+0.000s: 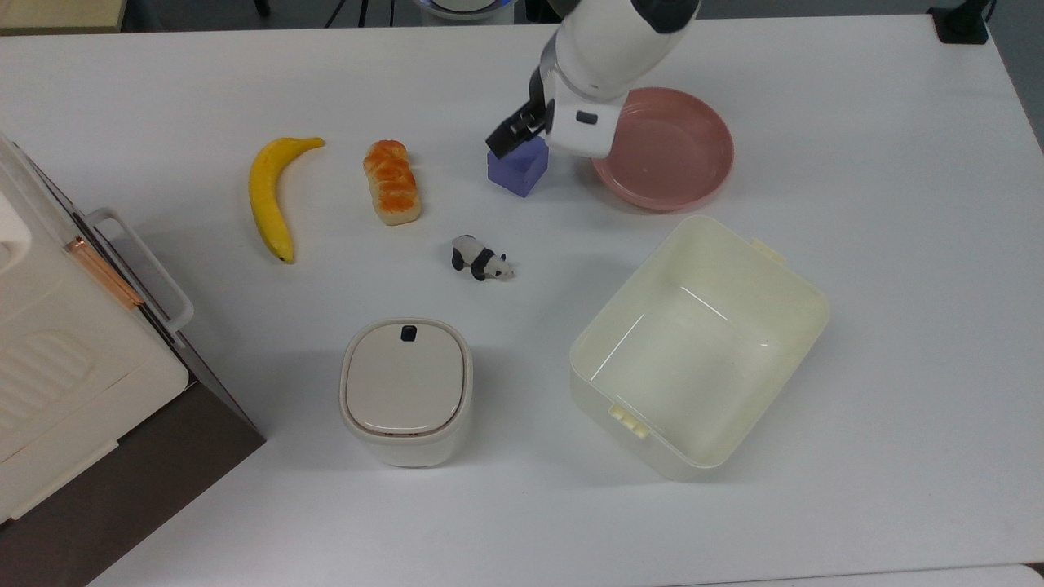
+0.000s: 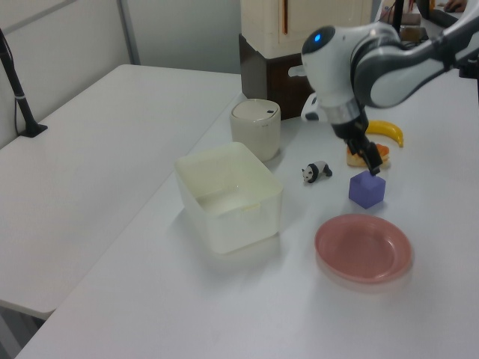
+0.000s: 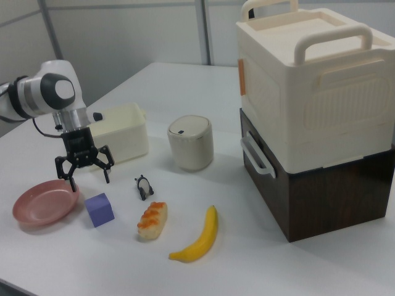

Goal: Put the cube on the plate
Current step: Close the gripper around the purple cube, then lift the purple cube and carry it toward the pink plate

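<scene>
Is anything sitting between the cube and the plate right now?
No. In the right view, bare white table separates the cube from the plate; the open pincer hangs above that stretch, touching neither.

On the white surface [image 2: 112, 247], the purple-blue cube [image 2: 367, 188] sits just beyond the pink plate [image 2: 363, 247], apart from it. The gripper [image 2: 372, 163] hangs directly above the cube's far top edge, carried by a white and grey arm [image 2: 359, 71]. A panda figure [image 2: 316, 172] stands to the left view's left of the cube. A cream tub [image 2: 228, 197] sits near a lidded round bin [image 2: 255, 129]. A bread roll [image 2: 380, 153] and banana [image 2: 391, 131] lie partly hidden behind the arm.
</scene>
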### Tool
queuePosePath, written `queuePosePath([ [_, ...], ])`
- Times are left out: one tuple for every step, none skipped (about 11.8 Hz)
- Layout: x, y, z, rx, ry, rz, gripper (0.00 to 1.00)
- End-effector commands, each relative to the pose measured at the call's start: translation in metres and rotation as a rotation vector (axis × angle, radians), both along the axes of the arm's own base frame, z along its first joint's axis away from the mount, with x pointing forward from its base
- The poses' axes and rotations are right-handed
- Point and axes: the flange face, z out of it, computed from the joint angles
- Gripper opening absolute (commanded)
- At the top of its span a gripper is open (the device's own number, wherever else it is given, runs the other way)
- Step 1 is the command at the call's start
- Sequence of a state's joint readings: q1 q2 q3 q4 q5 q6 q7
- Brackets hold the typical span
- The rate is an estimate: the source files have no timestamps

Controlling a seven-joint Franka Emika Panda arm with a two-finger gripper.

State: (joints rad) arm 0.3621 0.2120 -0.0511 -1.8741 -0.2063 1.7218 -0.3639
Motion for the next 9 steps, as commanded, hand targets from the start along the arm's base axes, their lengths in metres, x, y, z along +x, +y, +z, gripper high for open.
queuePosePath([
  [0.004, 0.007, -0.036, -0.040, -0.021, 0.096, 1.00],
  [0.004, 0.009, -0.039, -0.047, -0.022, 0.106, 1.00],
  [0.004, 0.009, -0.044, -0.050, -0.015, 0.111, 1.00],
  [0.004, 0.009, -0.045, -0.050, -0.013, 0.111, 1.00],
  [0.002, 0.013, -0.047, -0.049, -0.005, 0.123, 1.00],
  [-0.003, 0.013, -0.051, -0.049, 0.021, 0.143, 0.97],
  [-0.007, 0.012, -0.055, -0.053, 0.048, 0.158, 0.90],
  [-0.011, 0.017, -0.058, -0.051, 0.062, 0.174, 0.82],
  [-0.014, 0.017, -0.061, -0.055, 0.072, 0.176, 0.71],
])
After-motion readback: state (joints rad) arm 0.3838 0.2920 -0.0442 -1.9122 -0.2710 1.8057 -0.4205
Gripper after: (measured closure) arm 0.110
